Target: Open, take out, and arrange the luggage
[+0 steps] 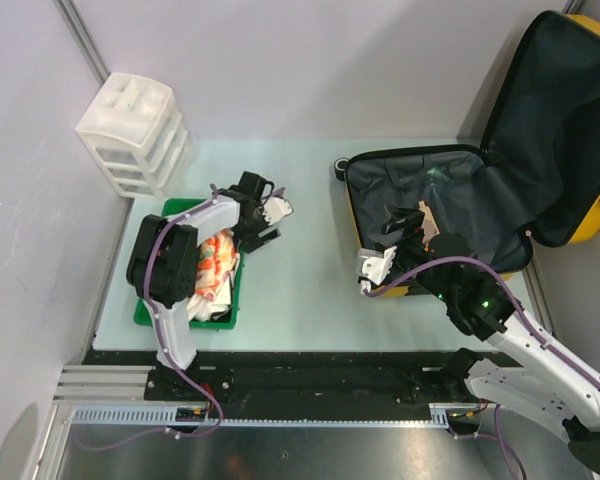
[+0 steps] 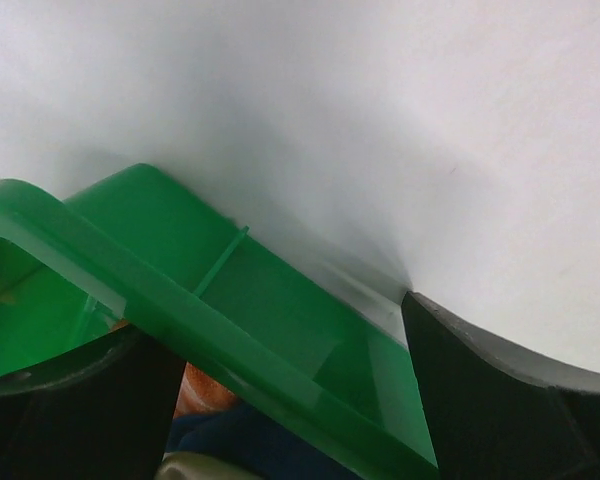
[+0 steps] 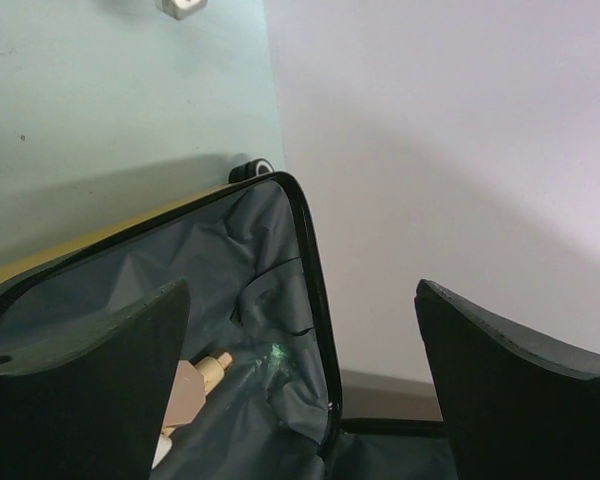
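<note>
The luggage [image 1: 450, 185] is a yellow suitcase lying open at the right, its black-lined lid [image 1: 570, 120] propped against the wall. My right gripper [image 1: 408, 222] hangs open and empty over the near-left part of the lower half. In the right wrist view [image 3: 302, 295] its jaws stand wide above the black lining [image 3: 230, 290]. A small beige object [image 3: 195, 385] lies on the lining by the left finger. My left gripper [image 1: 270, 222] is open at the green tray's far right corner. In the left wrist view [image 2: 280, 330] the tray rim [image 2: 180, 310] runs between its fingers.
The green tray [image 1: 230, 318] at the left holds orange-and-white items [image 1: 212, 268]. A white drawer unit [image 1: 135, 130] stands at the back left. A black suitcase wheel [image 1: 341, 168] sticks out at the case's far left corner. Grey walls close in the table at the left and back.
</note>
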Tool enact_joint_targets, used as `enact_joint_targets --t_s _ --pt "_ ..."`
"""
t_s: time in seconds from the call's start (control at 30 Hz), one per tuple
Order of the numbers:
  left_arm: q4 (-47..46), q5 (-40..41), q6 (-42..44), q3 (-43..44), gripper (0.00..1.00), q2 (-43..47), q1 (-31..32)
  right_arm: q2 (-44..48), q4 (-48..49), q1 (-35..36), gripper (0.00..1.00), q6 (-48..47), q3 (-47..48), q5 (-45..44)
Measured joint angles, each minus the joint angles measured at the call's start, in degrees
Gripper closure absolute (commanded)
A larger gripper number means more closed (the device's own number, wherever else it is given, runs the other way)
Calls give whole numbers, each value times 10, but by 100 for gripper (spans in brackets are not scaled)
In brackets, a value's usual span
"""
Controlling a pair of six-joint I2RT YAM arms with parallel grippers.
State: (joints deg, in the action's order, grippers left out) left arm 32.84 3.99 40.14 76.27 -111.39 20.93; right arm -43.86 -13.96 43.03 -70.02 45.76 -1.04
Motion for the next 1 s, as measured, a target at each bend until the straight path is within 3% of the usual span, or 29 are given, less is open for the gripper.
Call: enact_joint_targets --t_s 0.33,0.73,0.9,1.0 --pt "-12 22 49 -43 9 30 -111 0 0 0 0 0 0 10" --pt "-22 45 220 -122 7 83 -189 -8 2 -1 0 -5 0 16" --pt "13 23 229 -108 3 90 -195 -14 6 -1 0 -4 0 15" --pt "64 -18 191 -28 2 95 -183 -21 10 -2 0 -2 0 15"
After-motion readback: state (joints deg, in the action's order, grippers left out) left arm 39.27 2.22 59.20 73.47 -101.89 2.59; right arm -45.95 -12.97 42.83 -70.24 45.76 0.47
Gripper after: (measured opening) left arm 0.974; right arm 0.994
